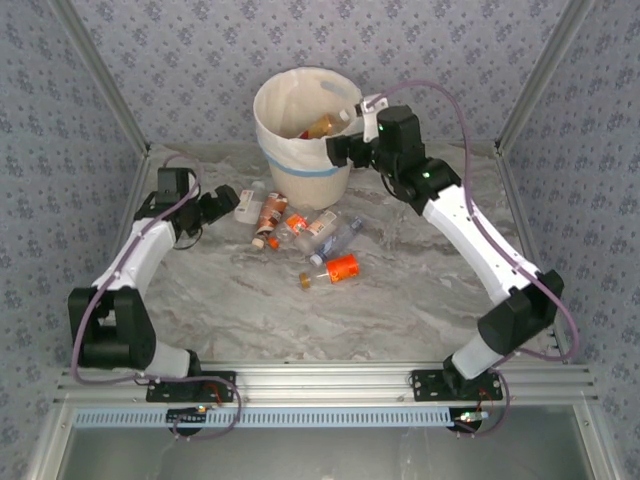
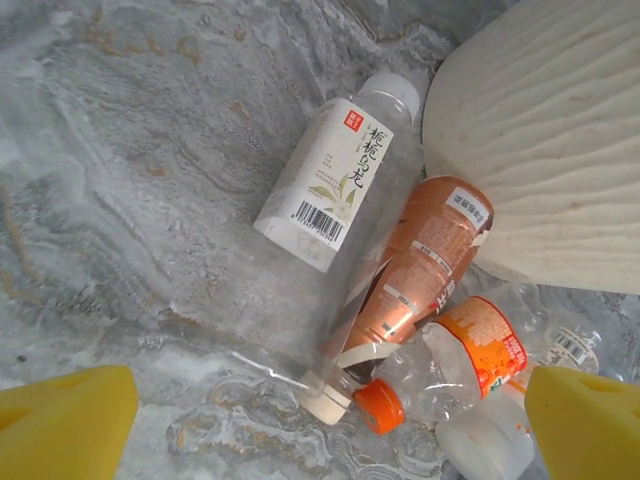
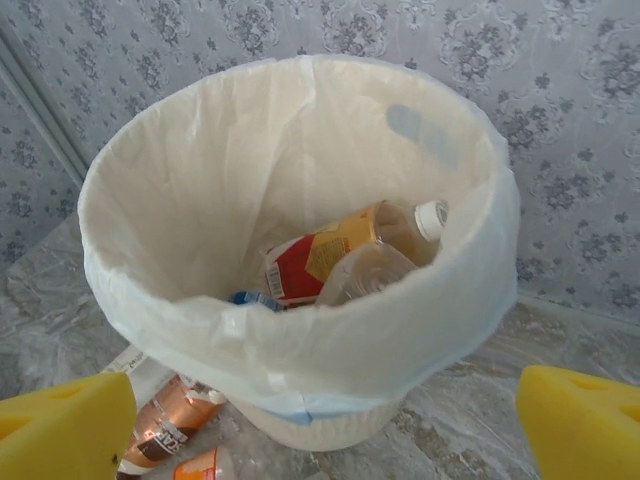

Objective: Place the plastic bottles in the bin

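The bin [image 1: 290,150], a cream-white bucket lined with a bag, stands at the back middle. Inside it lie a red-and-yellow labelled bottle [image 3: 325,255] and a clear one [image 3: 368,275]. My right gripper [image 1: 338,150] hangs open and empty just outside the bin's right rim [image 3: 320,330]. A cluster of plastic bottles lies in front of the bin: a white-labelled clear bottle [image 2: 330,195], a copper-coloured one [image 2: 420,265] and an orange-labelled one [image 2: 480,350]. My left gripper [image 2: 325,435] is open just left of this cluster, with nothing between its yellow pads [image 2: 65,425].
More bottles lie further right on the marble table [image 1: 400,290], among them an orange-wrapped one [image 1: 342,267] and a small one [image 1: 308,279]. The bin's ribbed wall [image 2: 540,150] stands close behind the cluster. Patterned walls enclose the back and sides.
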`<state>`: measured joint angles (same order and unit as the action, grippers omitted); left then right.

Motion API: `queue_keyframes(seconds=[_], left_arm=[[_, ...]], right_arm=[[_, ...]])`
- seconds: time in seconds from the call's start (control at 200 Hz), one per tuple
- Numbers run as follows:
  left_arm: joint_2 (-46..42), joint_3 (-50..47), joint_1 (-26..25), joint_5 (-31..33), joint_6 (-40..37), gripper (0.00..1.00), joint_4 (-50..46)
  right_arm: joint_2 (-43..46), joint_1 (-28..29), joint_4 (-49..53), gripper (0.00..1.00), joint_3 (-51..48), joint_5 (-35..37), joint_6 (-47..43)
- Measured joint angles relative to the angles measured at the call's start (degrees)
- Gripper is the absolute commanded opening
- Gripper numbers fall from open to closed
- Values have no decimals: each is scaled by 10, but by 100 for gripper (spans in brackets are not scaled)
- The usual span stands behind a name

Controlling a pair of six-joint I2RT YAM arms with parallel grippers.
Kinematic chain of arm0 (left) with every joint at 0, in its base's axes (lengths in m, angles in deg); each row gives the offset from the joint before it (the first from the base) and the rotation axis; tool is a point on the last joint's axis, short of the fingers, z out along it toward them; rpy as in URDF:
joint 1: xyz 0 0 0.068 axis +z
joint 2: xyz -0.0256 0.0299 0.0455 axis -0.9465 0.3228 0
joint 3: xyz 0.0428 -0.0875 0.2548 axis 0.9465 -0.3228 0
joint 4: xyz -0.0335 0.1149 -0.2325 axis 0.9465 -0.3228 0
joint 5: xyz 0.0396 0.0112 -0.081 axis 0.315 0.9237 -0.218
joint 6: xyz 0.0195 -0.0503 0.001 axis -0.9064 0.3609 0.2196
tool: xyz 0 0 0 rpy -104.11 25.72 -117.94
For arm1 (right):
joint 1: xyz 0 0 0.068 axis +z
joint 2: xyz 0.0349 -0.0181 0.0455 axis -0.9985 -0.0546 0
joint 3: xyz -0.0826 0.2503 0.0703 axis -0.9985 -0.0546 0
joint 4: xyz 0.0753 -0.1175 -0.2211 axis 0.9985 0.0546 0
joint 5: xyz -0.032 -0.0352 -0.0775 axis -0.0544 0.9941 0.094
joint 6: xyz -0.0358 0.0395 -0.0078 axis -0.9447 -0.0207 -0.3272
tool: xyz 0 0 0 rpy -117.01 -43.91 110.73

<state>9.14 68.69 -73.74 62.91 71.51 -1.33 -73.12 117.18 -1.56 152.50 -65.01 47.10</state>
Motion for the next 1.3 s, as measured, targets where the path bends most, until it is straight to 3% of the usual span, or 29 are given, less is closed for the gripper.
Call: queue_keyframes(seconds=[0.19,0.42,0.71,0.899,1.299], left_arm=[[84,45,0,-14,-31,100,-20],[177,134,-4,15,-93,99,-71],[297,259,-45,49,-165,99,-121],[333,295,-59,64,-187,93,-141],[373,327,-64,83,-201,91,-172]], right_arm=[[64,-3,-27,100,-79,22,16],[127,-10,-36,100,-149,57,41],[204,-33,-40,100,-231,101,82],[228,-44,-37,100,-264,112,105],[237,-51,-32,100,-277,116,123]])
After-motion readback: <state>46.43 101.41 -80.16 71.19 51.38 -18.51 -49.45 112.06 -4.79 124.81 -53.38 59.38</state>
